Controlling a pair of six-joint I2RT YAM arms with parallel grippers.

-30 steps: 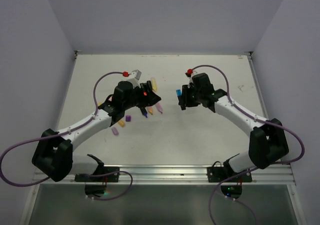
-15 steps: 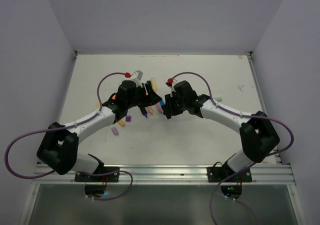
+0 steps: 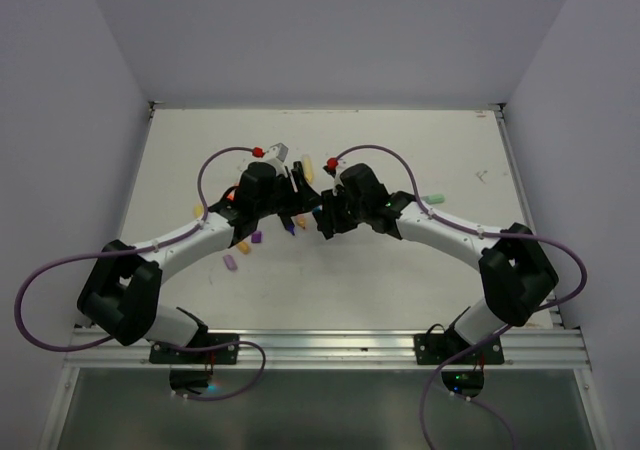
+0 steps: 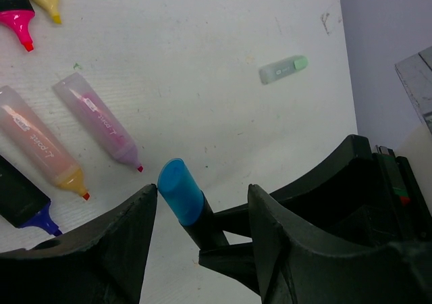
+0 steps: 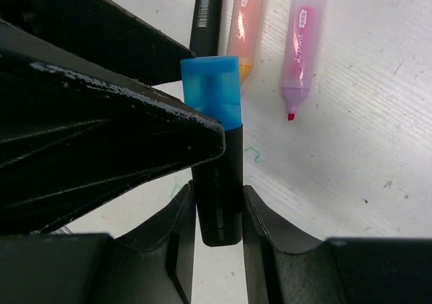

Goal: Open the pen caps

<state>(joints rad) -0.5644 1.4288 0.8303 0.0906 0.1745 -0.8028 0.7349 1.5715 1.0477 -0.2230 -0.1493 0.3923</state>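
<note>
Top external view: both arms meet over the bench [image 3: 420,270]. My right gripper [image 5: 217,206] is clamped on the black highlighter body [image 5: 219,175]. My left gripper [image 4: 202,199] stands apart around its blue cap [image 4: 179,190]. If the left gripper closes off-centre, I judge the cap could skid free or twist the pen loose.

Robotics lab test cell. Signs:
- left arm [image 3: 180,245] and right arm [image 3: 450,232] bolted to aluminium rail [image 3: 330,345] at near edge of white table [image 3: 400,280]
- plain pale walls [image 3: 330,30] boxing table on left, far and right sides
- purple cables [image 3: 22,315] looping loose off arms
- small electronics with lit LEDs [image 3: 192,378] below rail
- tabletop with ink marks [image 4: 326,21], strewn with highlighters [image 4: 101,118] and pen caps [image 3: 256,237]
</note>
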